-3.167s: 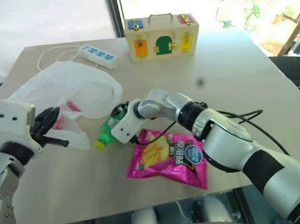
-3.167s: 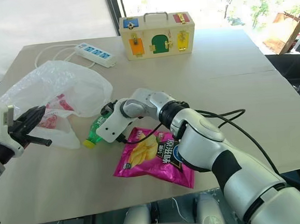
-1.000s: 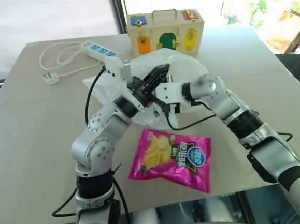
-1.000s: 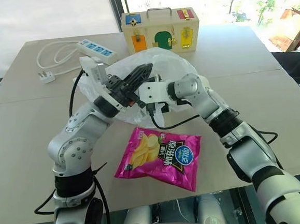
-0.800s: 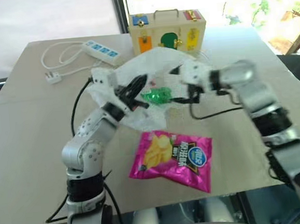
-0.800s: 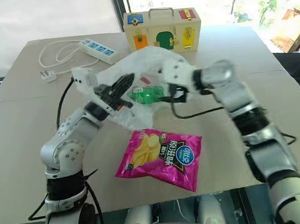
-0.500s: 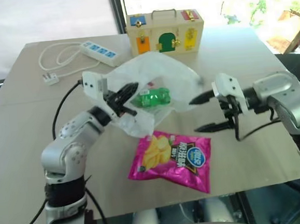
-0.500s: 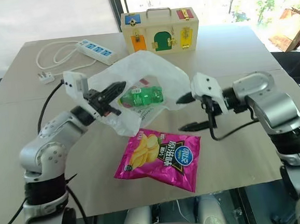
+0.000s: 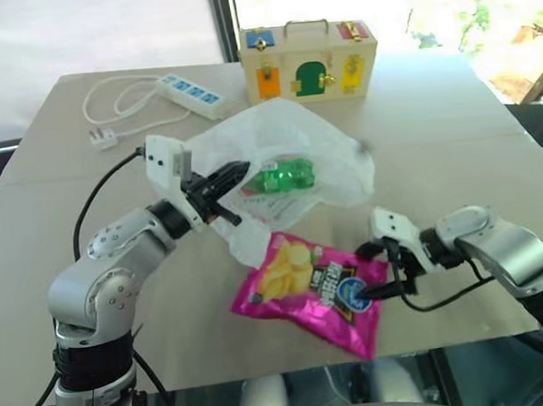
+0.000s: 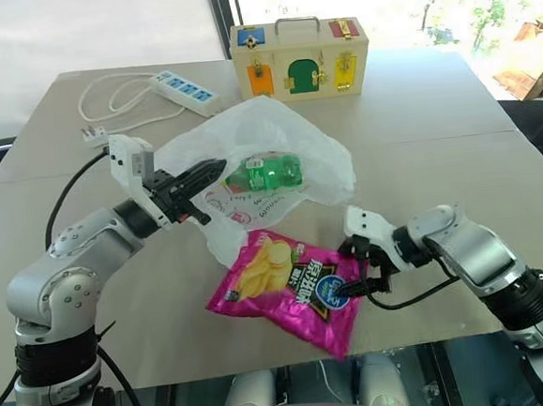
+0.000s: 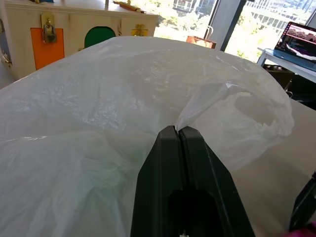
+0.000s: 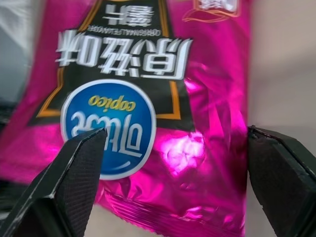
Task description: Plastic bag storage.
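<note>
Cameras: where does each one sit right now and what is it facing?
Left and right eye views: head-mounted, looking forward and down over the table; both arms show, left gripper shut on the plastic bag, right gripper open at the chips packet.
Left wrist view: along shut fingers pinching the bag.
Right wrist view: between open fingers, onto the packet.
Shared: the bag and packet also appear in both eye views.

green bottle point(image 9: 284, 177) veiled inside plastic bag point(image 9: 329, 151), chips packet point(image 12: 148, 113) cropped
</note>
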Controlling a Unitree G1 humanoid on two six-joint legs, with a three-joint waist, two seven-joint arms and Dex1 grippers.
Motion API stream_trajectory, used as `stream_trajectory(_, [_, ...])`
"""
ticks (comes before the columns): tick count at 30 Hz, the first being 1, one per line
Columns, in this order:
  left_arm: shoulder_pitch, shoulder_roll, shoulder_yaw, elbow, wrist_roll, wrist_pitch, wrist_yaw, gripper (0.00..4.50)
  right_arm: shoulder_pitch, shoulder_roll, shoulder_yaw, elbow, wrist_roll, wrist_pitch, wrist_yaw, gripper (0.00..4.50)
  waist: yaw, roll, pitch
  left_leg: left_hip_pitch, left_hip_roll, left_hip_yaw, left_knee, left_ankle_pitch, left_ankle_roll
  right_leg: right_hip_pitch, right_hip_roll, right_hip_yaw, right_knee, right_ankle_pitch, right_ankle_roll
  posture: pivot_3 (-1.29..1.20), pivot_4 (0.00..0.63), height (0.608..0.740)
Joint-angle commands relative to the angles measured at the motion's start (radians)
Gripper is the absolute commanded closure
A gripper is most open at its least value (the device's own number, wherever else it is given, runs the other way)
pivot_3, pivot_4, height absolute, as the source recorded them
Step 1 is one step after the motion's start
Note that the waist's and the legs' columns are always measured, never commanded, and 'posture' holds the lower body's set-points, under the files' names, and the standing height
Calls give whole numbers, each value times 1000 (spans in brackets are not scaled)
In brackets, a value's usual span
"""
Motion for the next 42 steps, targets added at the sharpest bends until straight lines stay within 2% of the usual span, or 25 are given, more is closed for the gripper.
stream_trajectory(1, [-11,13,21,-40,-14,0,7,4500,29,-30,115,-40,-19,5,29,65,0,0,0,0,0,0,0,0,0,0,0,0,0,0,0,0,150,740])
stream_trajectory(4, [-13,12,24,-45,-13,1,18,4500,25,-16,130,-37,-18,21,8,897,0,-1,0,1,0,-2,0,0,0,2,0,-1,-1,0,0,0,150,740])
stream_trajectory(9, [-4,10,28,-56,-18,4,33,4500,12,-10,128,-11,-27,14,-10,3272,0,0,0,1,0,-3,0,0,0,3,0,-2,-1,0,0,0,150,740])
stream_trajectory(10, [-1,11,29,-57,-18,4,34,4500,13,-9,127,-12,-23,18,-11,3478,1,0,0,1,0,-3,0,0,0,3,0,-2,-1,0,0,0,150,740])
stream_trajectory(12, [1,16,27,-55,-11,2,33,4500,16,-2,119,-11,-13,27,-20,4429,1,0,0,1,0,-3,0,0,0,3,0,-2,-1,0,0,0,150,740])
stream_trajectory(17, [0,20,27,-46,-8,-2,29,4500,11,35,71,3,26,59,-51,4429,0,-1,0,1,0,-3,0,0,0,3,0,-2,-1,0,0,0,150,740])
stream_trajectory(21, [1,19,24,-46,-7,-3,28,4500,-9,88,-85,45,148,99,-52,4429,0,1,1,1,0,-4,0,0,0,3,1,-2,-1,0,0,0,150,740])
stream_trajectory(26, [3,25,21,-47,-10,-4,14,4500,26,-32,-202,-29,319,104,119,4429,12,1,1,0,-2,-6,0,0,0,3,0,-2,-2,0,0,0,150,740])
stream_trajectory(33, [-3,64,49,-17,-7,-11,-20,4500,72,-152,-343,-47,460,103,201,4429,6,1,1,0,-2,-7,0,0,0,3,1,-1,-2,0,0,0,150,740])
stream_trajectory(42, [-3,88,33,8,3,-18,-72,4500,-59,-93,-504,-63,690,169,74,4429,3,0,1,0,-2,-8,0,0,0,3,1,-1,-2,0,0,0,150,740])
